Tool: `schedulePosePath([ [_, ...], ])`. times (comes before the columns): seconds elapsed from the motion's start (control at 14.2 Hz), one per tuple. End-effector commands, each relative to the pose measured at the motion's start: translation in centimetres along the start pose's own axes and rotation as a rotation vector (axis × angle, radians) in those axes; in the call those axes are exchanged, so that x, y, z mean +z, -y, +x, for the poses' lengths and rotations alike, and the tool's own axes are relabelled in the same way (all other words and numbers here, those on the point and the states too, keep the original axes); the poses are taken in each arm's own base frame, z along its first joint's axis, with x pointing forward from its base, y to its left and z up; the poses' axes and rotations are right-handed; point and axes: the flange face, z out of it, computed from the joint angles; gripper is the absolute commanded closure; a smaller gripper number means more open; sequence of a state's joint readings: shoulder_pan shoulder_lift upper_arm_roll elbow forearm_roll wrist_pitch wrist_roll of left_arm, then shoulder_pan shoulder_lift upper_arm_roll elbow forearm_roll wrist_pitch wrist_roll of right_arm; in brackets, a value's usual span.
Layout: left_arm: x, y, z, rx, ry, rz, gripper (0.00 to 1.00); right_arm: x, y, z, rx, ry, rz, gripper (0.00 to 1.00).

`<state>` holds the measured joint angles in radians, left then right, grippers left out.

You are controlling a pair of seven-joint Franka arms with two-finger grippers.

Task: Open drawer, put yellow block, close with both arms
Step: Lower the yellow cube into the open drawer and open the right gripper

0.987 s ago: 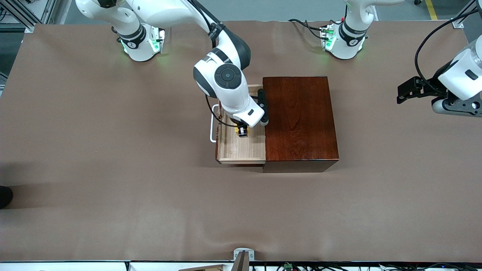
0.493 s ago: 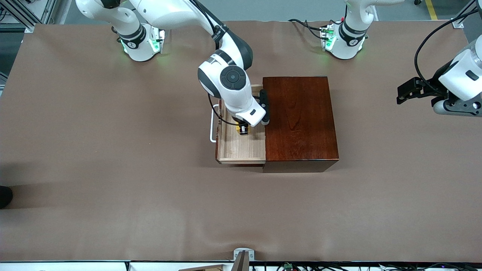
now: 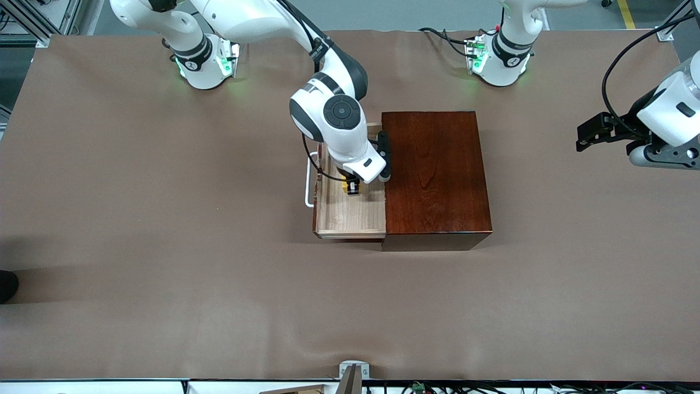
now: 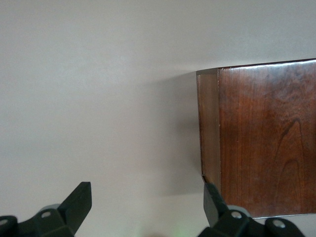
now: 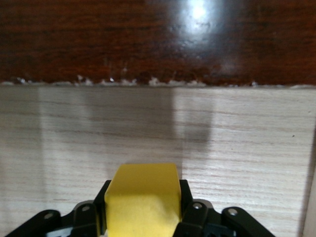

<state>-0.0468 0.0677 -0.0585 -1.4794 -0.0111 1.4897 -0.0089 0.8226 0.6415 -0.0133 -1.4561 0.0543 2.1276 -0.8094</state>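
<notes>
Yellow block (image 5: 142, 197) sits clamped between the fingers of the right pincer (image 3: 353, 187), low inside the pulled-out light-wood drawer (image 3: 342, 216) of the reddish-brown box (image 3: 435, 175) on the desk (image 3: 164, 219), while the left pincer (image 4: 143, 207) waits, spread wide, over the desk's left-arm end.

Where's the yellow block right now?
The yellow block is clamped in the right gripper, over the open drawer beside the wooden box.
</notes>
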Motion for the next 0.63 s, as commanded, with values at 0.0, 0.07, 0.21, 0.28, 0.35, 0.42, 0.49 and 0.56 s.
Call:
schedulePosePath([
  [0.0, -0.3, 0.1, -0.7, -0.014, -0.001, 0.005, 0.00, 0.4, 0.2, 0.2, 0.012, 0.016, -0.022, 0.00],
  [0.07, -0.3, 0.1, -0.7, -0.014, -0.001, 0.005, 0.00, 0.2, 0.2, 0.3, 0.015, 0.017, -0.022, 0.00],
  [0.21, -0.5, 0.1, -0.8, -0.014, -0.002, 0.005, 0.00, -0.5, 0.1, 0.4, 0.020, 0.012, -0.028, 0.00],
  [0.28, -0.5, 0.1, -0.8, -0.014, -0.002, 0.005, 0.00, -0.9, 0.1, 0.4, 0.021, 0.009, -0.030, 0.00],
  [0.35, -0.5, 0.1, -0.8, -0.014, -0.002, 0.005, 0.00, -1.4, 0.0, 0.2, 0.023, 0.007, -0.034, 0.00],
  [0.42, -0.5, 0.1, -0.8, -0.014, -0.001, 0.005, 0.00, -2.9, 0.0, 0.1, 0.020, 0.005, -0.041, 0.00],
  [0.49, -0.5, 0.1, -0.8, -0.012, -0.001, 0.005, 0.00, -4.5, 0.0, 0.0, 0.021, -0.003, -0.050, 0.00],
  [0.56, -0.4, 0.1, -0.8, -0.014, 0.001, 0.005, 0.00, -6.0, -0.1, -0.2, 0.023, -0.014, -0.061, 0.00],
])
